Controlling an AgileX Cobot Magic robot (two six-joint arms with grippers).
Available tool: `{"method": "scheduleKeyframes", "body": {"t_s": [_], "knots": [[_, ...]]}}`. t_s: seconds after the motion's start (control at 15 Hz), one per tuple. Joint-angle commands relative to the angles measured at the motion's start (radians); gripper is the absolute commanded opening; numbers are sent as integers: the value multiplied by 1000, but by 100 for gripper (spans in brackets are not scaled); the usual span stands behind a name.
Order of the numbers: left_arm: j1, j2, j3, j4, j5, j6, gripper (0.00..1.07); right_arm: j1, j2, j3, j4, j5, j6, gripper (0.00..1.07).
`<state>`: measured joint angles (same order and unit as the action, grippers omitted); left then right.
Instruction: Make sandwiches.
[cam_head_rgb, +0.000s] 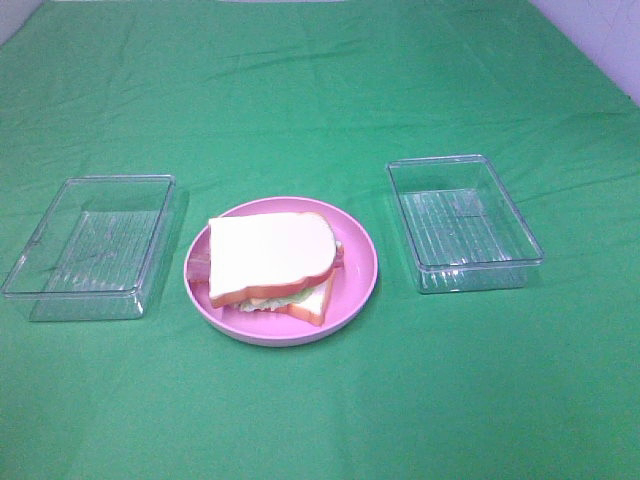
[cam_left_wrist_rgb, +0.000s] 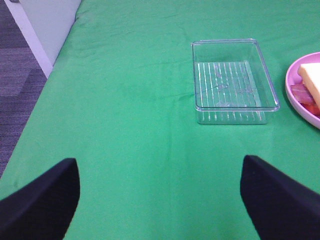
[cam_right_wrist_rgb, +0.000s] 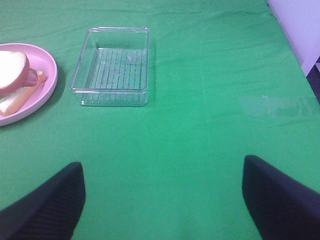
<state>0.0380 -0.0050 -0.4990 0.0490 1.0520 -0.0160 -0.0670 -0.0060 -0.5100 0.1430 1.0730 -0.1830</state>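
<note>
A stacked sandwich (cam_head_rgb: 270, 262) lies on a pink plate (cam_head_rgb: 358, 280) in the middle of the green table: white bread with orange-brown crust on top, pale green lettuce, yellow cheese and pink-red bacon between, another slice below. Its edge shows in the left wrist view (cam_left_wrist_rgb: 311, 85) and the right wrist view (cam_right_wrist_rgb: 15, 77). Neither gripper appears in the exterior high view. My left gripper (cam_left_wrist_rgb: 160, 200) is open and empty, well back from the left box. My right gripper (cam_right_wrist_rgb: 162, 200) is open and empty, well back from the right box.
An empty clear plastic box (cam_head_rgb: 90, 245) stands left of the plate, also in the left wrist view (cam_left_wrist_rgb: 232, 80). Another empty clear box (cam_head_rgb: 462, 222) stands right of the plate, also in the right wrist view (cam_right_wrist_rgb: 114, 66). The table edge (cam_left_wrist_rgb: 60, 65) and floor lie at the far left.
</note>
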Motion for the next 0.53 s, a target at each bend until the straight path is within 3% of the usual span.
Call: {"method": "scheduleKeyframes", "body": {"t_s": [0.07,0.33,0.53], "knots": [[6,-20,2,-22,-10,-1,83,-7,-15,3,-3,-8,-6,80],[6,-20,2,-74,-10,45,83,-7,-15,3,-3,-8,-6,80],[6,-20,2,-74,-10,45,83,-7,-15,3,-3,-8,-6,80]]}}
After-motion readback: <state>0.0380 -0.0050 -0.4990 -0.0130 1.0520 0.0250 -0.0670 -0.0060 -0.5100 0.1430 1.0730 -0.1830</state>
